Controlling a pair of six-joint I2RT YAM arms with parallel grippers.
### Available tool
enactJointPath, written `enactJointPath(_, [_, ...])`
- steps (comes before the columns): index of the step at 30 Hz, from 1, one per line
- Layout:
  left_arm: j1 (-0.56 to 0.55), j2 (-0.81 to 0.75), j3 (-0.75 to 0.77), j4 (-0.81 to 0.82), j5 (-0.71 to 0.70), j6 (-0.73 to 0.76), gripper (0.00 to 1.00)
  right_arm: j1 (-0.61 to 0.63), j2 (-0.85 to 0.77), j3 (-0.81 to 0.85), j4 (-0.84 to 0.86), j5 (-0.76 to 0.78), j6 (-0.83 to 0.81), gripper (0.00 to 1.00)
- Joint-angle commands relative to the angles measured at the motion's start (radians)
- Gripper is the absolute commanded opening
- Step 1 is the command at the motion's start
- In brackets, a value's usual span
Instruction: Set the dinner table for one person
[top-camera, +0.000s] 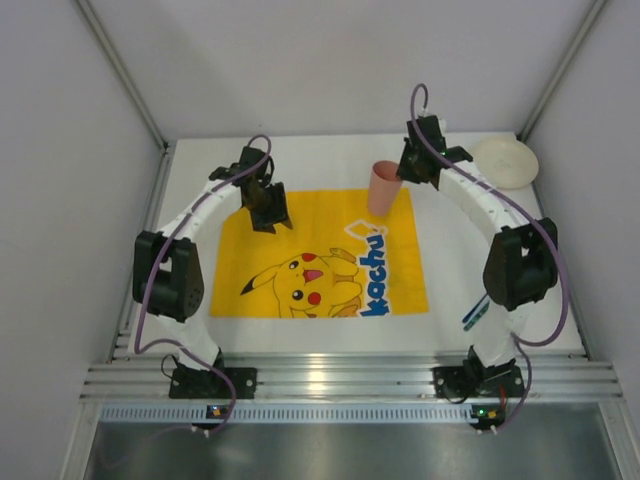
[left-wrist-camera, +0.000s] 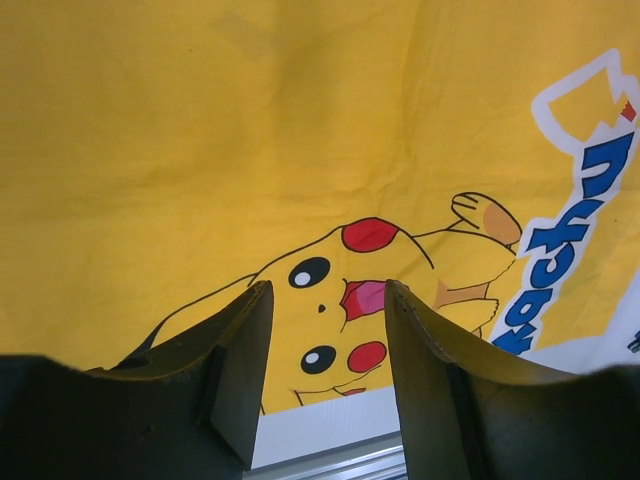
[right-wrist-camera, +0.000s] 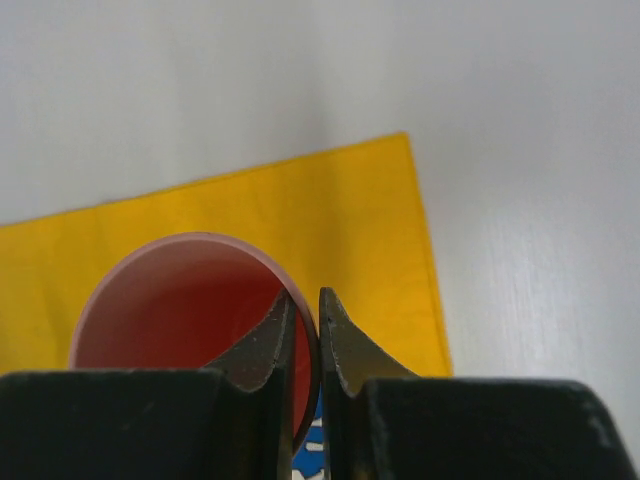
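Note:
The white dinner table (top-camera: 300, 335) carries a yellow Pikachu-print placemat (top-camera: 320, 260) at its middle. My right gripper (top-camera: 408, 168) is shut on the rim of a pink cup (top-camera: 383, 187), which is held tilted in the air over the placemat's far right corner; one finger is inside the cup (right-wrist-camera: 180, 310), the other outside its wall. My left gripper (top-camera: 268, 210) is open and empty, hovering over the placemat's far left part (left-wrist-camera: 200, 130), the Pikachu face showing between its jaws.
A white plate (top-camera: 505, 161) lies at the table's far right corner. A blue-green utensil (top-camera: 474, 313) lies on the table near the right arm's base. Grey walls enclose the table on three sides.

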Motion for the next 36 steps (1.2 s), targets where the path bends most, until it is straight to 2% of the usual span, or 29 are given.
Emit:
enactJointPath(1, [0.008,-0.054,0.026,-0.016,-0.029,0.025,0.54,0.048,0.057,0.019,0.242,0.019,0.010,0.00])
enactJointPath(5, [0.012,-0.072,0.022,-0.026,-0.048,0.030,0.54,0.082,0.116,0.057,0.282,0.108,-0.014,0.00])
enactJointPath(9, [0.015,-0.094,-0.001,-0.028,-0.051,0.027,0.54,0.150,0.150,0.064,0.271,0.268,-0.086,0.00])
enactJointPath(13, [0.015,-0.122,-0.026,-0.020,-0.056,0.019,0.54,0.190,0.147,0.024,0.269,0.277,-0.138,0.00])
enactJointPath(14, [0.015,-0.122,-0.027,-0.022,-0.059,0.018,0.54,0.198,0.144,0.021,0.268,0.267,-0.151,0.04])
enactJointPath(18, [0.017,-0.123,-0.031,-0.025,-0.063,0.013,0.54,0.214,0.097,0.008,0.266,0.247,-0.178,0.30])
enactJointPath(19, [0.017,-0.120,-0.027,-0.028,-0.071,0.010,0.54,0.214,0.077,0.004,0.272,0.237,-0.188,0.41])
enactJointPath(22, [0.017,-0.117,-0.027,-0.031,-0.072,0.010,0.54,0.220,0.060,0.010,0.275,0.218,-0.206,0.56])
enactJointPath(23, [0.017,-0.115,-0.026,-0.034,-0.071,0.008,0.54,0.223,0.052,0.011,0.275,0.215,-0.211,0.64])
enactJointPath(26, [0.017,-0.112,-0.020,-0.043,-0.071,0.010,0.54,0.230,0.034,0.015,0.275,0.204,-0.224,0.77])
enactJointPath(31, [0.017,-0.111,-0.012,-0.055,-0.086,0.011,0.54,0.237,-0.015,0.037,0.265,0.201,-0.252,0.87])
enactJointPath(36, [0.017,-0.114,-0.003,-0.066,-0.100,0.019,0.54,0.230,-0.110,0.077,0.248,0.211,-0.284,0.91])
